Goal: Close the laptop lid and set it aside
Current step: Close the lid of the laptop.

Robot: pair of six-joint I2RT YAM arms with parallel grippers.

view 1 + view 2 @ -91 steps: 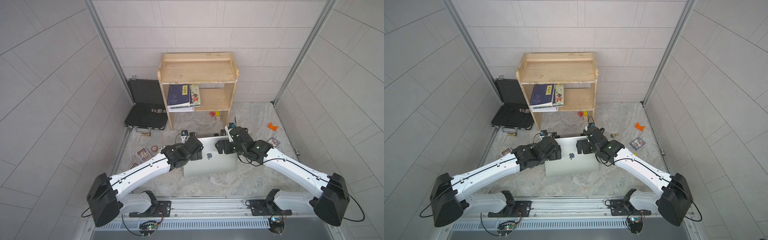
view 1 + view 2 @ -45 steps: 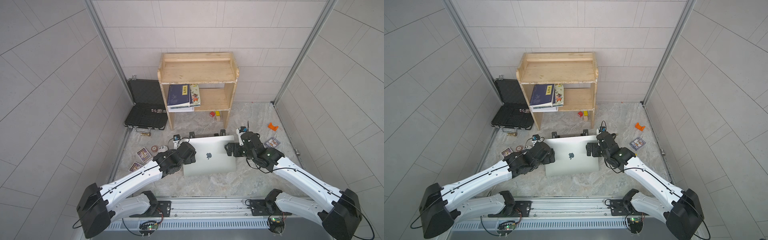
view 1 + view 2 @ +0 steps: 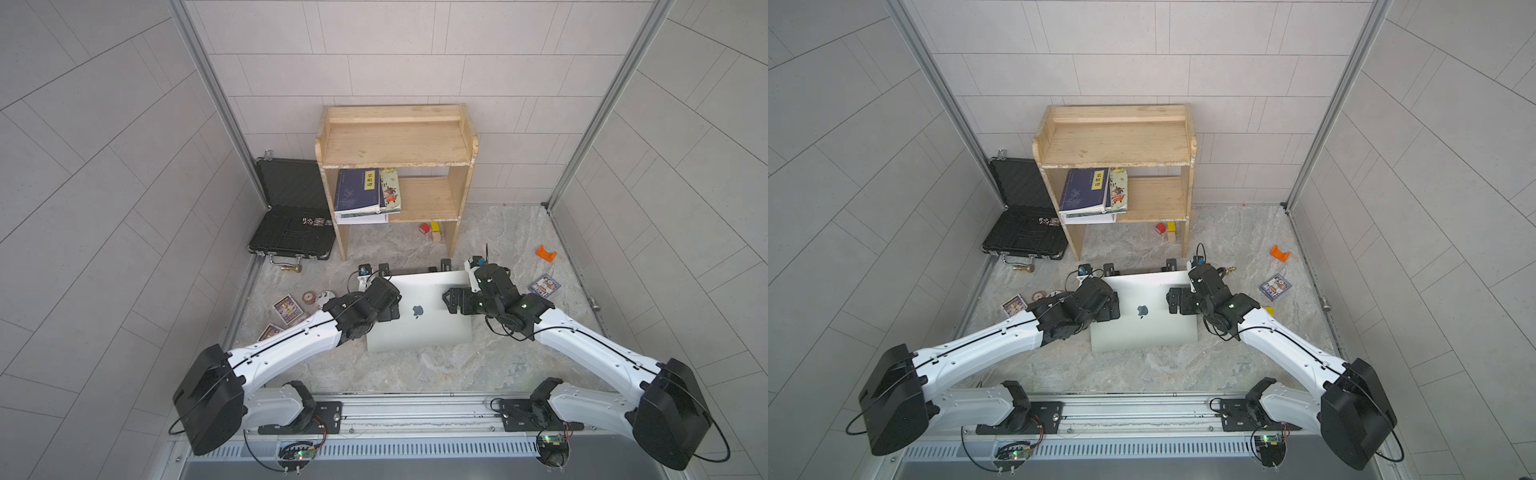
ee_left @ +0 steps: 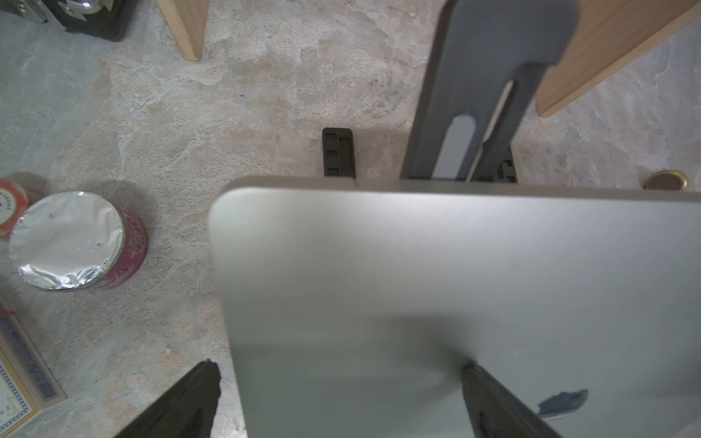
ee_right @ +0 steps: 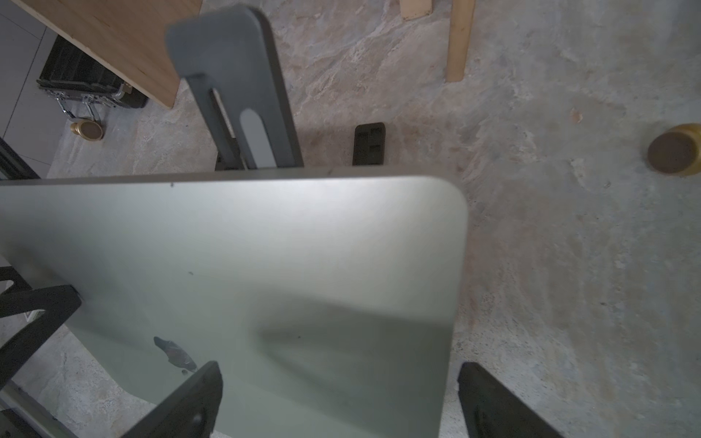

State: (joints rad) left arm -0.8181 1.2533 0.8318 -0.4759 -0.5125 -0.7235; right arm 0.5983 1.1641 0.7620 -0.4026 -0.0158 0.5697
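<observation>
laptop lid (image 3: 419,328) logo up | left pincer (image 3: 392,311) apart; right pincer (image 3: 451,301) apart, both over lid | books (image 3: 359,192) only in top views

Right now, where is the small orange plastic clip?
In both top views the small orange plastic clip lies on the marbled tabletop, far on the robot's right, just beyond the blue card box and right of the wooden shelf.

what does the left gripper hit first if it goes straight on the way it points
Probably the laptop lid, near its side edge: the open left gripper straddles that edge. How close is unclear.
</observation>
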